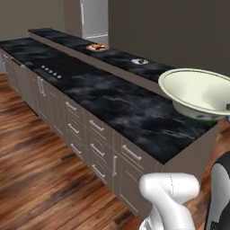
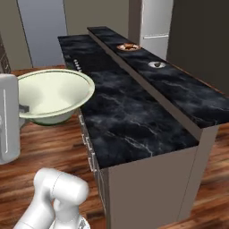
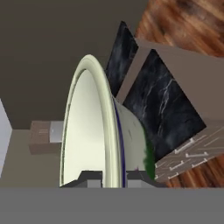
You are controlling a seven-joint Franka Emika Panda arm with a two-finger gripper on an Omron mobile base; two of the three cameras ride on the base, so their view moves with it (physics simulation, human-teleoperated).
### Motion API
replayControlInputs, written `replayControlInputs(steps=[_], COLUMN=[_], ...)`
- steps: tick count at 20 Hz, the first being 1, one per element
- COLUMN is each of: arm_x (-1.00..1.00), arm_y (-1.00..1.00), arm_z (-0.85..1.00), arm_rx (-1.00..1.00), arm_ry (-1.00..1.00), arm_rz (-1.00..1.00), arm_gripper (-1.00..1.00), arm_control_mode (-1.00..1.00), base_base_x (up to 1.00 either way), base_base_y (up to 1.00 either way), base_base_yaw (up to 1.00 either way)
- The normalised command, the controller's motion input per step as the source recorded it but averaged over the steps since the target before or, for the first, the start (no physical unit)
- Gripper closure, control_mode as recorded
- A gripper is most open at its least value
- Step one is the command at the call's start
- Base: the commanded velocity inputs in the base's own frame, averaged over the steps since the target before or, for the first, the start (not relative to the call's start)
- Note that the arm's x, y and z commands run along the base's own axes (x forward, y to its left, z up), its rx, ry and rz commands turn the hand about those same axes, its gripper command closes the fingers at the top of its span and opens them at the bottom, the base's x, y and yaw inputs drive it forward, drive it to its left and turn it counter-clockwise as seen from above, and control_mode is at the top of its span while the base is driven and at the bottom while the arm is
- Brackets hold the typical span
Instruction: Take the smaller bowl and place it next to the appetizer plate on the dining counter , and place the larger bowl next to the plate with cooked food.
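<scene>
My gripper (image 3: 113,177) is shut on the rim of the larger bowl (image 3: 94,127), one finger inside (image 3: 89,177) and one outside. This wide cream bowl (image 1: 197,92) with a green foot hangs in the air off the near end of the counters, seen again in the right base view (image 2: 51,94). On the raised dining counter (image 1: 117,58) (image 2: 188,96) far ahead stand the plate with cooked food (image 1: 97,46) (image 2: 128,46), orange-rimmed, and nearer to me the small white appetizer plate (image 1: 139,61) (image 2: 156,65). The smaller bowl is out of view.
A lower black marbled counter (image 1: 112,103) (image 2: 120,116) with cooktop knobs (image 1: 50,72) and grey drawers (image 1: 96,134) lies between me and the dining counter. Wooden floor (image 1: 40,170) spreads to the left. A fridge (image 2: 154,22) stands at the far end.
</scene>
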Motion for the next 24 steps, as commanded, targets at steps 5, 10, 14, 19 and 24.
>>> replayControlInputs(steps=[5, 10, 14, 19, 24], arm_x=[0.0, 0.0, 0.0, 0.0, 0.0], arm_y=[0.0, 0.0, 0.0, 0.0, 0.0], arm_z=[0.0, 0.0, 0.0, 0.0, 0.0], arm_rx=[0.0, 0.0, 0.0, 0.0, 0.0], arm_ry=[0.0, 0.0, 0.0, 0.0, 0.0], arm_rz=[0.0, 0.0, 0.0, 0.0, 0.0], arm_gripper=[1.0, 1.0, 1.0, 1.0, 1.0], arm_control_mode=[1.0, 1.0, 1.0, 1.0, 1.0], base_base_x=[0.35, 0.3, -0.33, -0.16, -0.01], base_base_y=[-1.0, -1.0, -1.0, -1.0, -1.0], base_base_yaw=[-0.24, -0.05, -0.02, 0.0, 0.0])
